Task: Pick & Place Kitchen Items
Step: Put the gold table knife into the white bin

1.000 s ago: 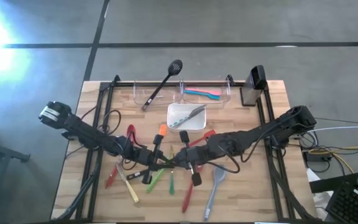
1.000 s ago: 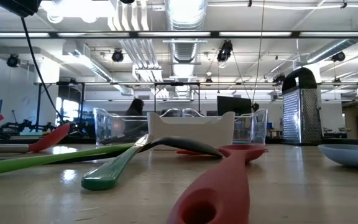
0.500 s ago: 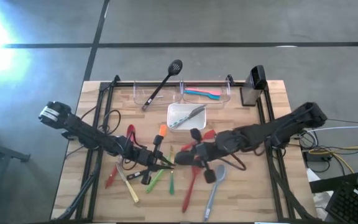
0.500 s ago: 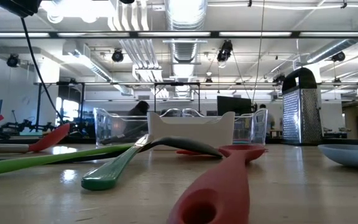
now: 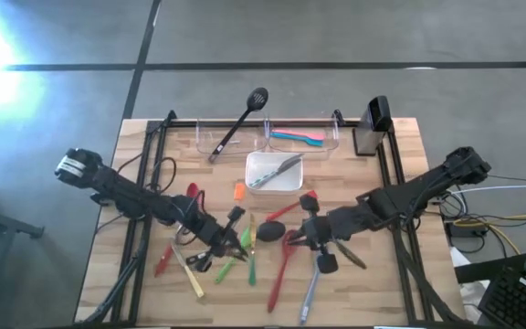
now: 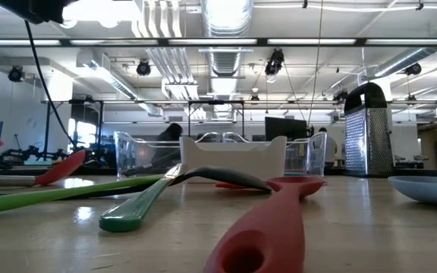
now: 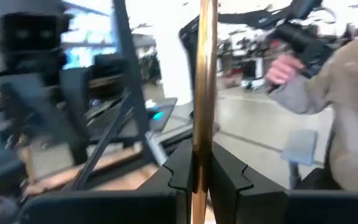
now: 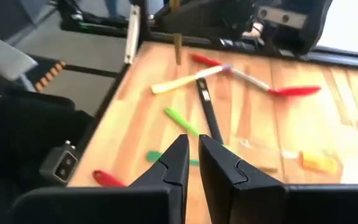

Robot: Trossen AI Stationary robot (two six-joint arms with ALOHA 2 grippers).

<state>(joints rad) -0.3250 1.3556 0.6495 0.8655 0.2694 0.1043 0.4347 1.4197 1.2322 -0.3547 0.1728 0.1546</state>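
Utensils lie scattered over the wooden table (image 5: 400,292), mostly from 6 to 9 o'clock of its centre: a red spoon (image 5: 279,274), a grey spatula (image 5: 310,292), a yellow spatula (image 5: 191,275) and green handles (image 5: 231,265). The left gripper (image 7: 202,162) sits at 8 o'clock, just off centre. Its fingers pinch a slim tan handle (image 7: 204,74), which stands upright between them. The right gripper (image 8: 193,146) sits at 4 o'clock, close to centre. Its fingers are nearly pressed together and hold nothing. At 12 o'clock, the left clear bin (image 5: 201,139) holds a black slotted spoon (image 5: 241,119); the right clear bin (image 5: 332,137) holds pink and blue utensils (image 5: 296,137). A white dish (image 5: 261,177) stands just inside the bins, and a grater (image 5: 373,128) stands at 2 o'clock.
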